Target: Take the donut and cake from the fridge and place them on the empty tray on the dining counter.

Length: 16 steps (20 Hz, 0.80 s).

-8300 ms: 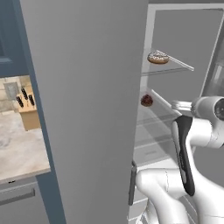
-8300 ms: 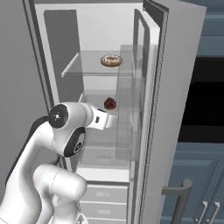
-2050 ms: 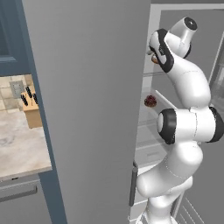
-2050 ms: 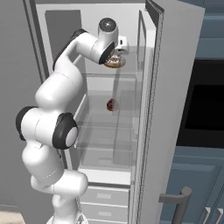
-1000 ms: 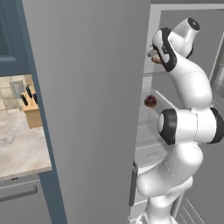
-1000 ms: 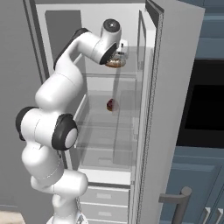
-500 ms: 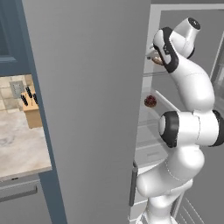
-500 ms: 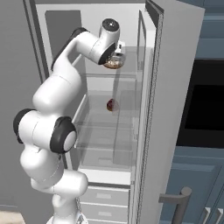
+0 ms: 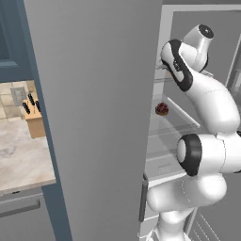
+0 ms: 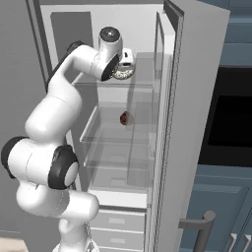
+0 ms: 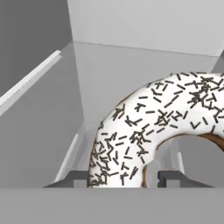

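Observation:
The white-iced donut [image 11: 131,131] with dark sprinkles sits between my two dark fingertips [image 11: 72,177], and my gripper [image 11: 122,177] is shut on its near rim. In the right base view the gripper [image 10: 123,66] holds the donut [image 10: 119,75] at the top glass shelf of the open grey fridge [image 10: 172,123]. One shelf lower lies the small dark cake [image 10: 125,117], also seen as the cake [image 9: 162,109] past my arm. The blue tray and the dining counter are out of view.
The fridge door [image 9: 94,117] stands open wide on the right, a second door closed on the left. Clear glass shelves [image 10: 113,142] and white drawers [image 10: 118,221] fill the interior. A knife block [image 9: 33,117] stands on the wall counter; a dark oven [image 10: 229,128] is on the right.
Eight seconds ago the arm was low by the cake shelf; it then rose to the top shelf. Over the last second the hand with the donut has shifted slightly out from the shelf.

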Motion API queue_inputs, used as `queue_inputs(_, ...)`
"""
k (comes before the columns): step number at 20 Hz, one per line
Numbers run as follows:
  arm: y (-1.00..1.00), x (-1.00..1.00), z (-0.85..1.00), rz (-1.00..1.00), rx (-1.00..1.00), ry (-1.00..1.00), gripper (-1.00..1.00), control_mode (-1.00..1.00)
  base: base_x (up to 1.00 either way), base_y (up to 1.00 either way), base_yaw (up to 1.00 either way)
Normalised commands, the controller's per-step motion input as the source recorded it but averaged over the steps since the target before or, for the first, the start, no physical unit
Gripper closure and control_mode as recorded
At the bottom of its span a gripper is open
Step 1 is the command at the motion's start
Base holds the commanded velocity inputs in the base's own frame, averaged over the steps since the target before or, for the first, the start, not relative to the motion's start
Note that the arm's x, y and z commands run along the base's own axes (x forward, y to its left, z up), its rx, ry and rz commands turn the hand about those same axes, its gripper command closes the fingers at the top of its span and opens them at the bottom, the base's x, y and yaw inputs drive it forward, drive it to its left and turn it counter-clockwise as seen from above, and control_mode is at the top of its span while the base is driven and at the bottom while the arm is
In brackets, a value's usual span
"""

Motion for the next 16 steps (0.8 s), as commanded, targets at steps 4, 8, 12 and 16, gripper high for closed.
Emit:
queue_inputs(4,-0.02,-0.82,-0.23,0.01,-0.01,-0.17,1.0,-1.0,0.0,0.0,0.0)
queue_inputs(8,-0.07,-1.0,0.34,0.0,0.02,-0.23,1.0,-1.0,0.0,0.0,0.0)
queue_inputs(12,0.16,-1.0,0.7,0.0,0.09,-0.04,1.0,-1.0,0.0,0.0,0.0)
queue_inputs(16,0.3,-1.0,0.57,0.0,0.07,0.01,1.0,-1.0,0.0,0.0,0.0)
